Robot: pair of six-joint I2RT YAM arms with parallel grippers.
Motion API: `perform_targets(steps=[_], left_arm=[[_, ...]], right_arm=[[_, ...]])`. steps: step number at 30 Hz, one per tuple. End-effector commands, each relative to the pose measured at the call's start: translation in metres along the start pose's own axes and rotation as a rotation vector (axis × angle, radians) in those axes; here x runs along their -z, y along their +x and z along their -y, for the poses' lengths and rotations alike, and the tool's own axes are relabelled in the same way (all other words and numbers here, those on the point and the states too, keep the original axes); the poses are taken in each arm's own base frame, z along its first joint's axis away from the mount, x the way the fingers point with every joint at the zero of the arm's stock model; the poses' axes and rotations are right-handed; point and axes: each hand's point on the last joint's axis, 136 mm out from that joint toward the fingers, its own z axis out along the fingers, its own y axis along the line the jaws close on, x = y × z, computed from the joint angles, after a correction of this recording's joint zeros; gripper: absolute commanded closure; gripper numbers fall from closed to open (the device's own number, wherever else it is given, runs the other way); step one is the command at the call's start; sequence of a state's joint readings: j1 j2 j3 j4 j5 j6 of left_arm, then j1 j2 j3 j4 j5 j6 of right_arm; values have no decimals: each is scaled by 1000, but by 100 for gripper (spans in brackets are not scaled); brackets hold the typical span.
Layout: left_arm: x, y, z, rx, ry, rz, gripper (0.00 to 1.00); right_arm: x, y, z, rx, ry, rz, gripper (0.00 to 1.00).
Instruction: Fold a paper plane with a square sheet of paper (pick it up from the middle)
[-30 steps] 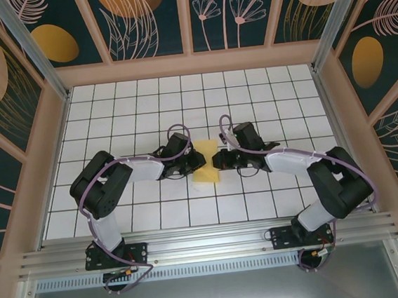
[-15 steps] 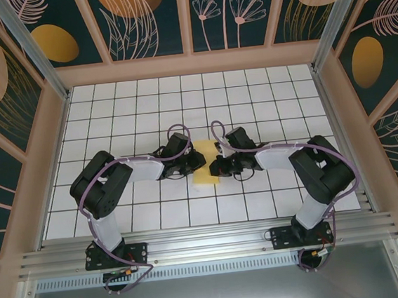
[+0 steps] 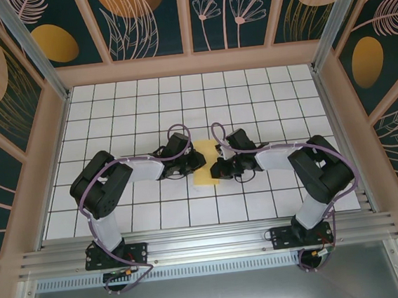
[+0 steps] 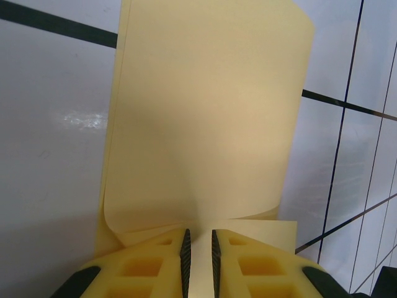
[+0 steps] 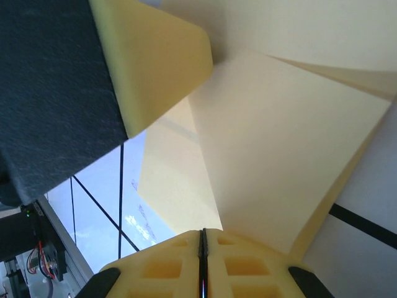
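Observation:
The square sheet of paper (image 3: pixel 206 166) is pale yellow and lies on the white grid between both grippers. It is folded over, and its upper layer (image 4: pixel 205 118) curls up off the lower one. My left gripper (image 3: pixel 198 162) sits at its left edge. In the left wrist view the left gripper (image 4: pixel 198 234) has its jaws a narrow gap apart, tips down on the lower layer. My right gripper (image 3: pixel 216 168) is at the sheet's right edge. The right gripper (image 5: pixel 201 231) has its jaws together on the raised flap (image 5: pixel 279 149). The left finger (image 5: pixel 158 62) looms at upper left.
White tiles with dark grid lines (image 3: pixel 265 100) spread on all sides of the sheet. Wooden walls (image 3: pixel 191 64) frame the table, and a metal rail (image 3: pixel 208 243) runs along the near edge by the arm bases.
The right arm's elbow has swung inward and its gripper has shifted slightly toward the near part of the sheet. The left arm has not moved.

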State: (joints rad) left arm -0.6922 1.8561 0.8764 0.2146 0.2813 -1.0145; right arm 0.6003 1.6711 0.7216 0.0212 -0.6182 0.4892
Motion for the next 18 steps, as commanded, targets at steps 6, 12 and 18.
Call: perform_targets(steps=[6, 12, 18], left_arm=[[-7, 12, -25, -2, -62, -36, 79], [-8, 13, -27, -1, -67, -38, 79], [-8, 14, -31, 3, -77, -39, 80]], right_arm=[[-5, 18, 18, -37, 46, -41, 88], [-6, 20, 28, -38, 82, -45, 88], [-3, 31, 33, -50, 95, -65, 87]])
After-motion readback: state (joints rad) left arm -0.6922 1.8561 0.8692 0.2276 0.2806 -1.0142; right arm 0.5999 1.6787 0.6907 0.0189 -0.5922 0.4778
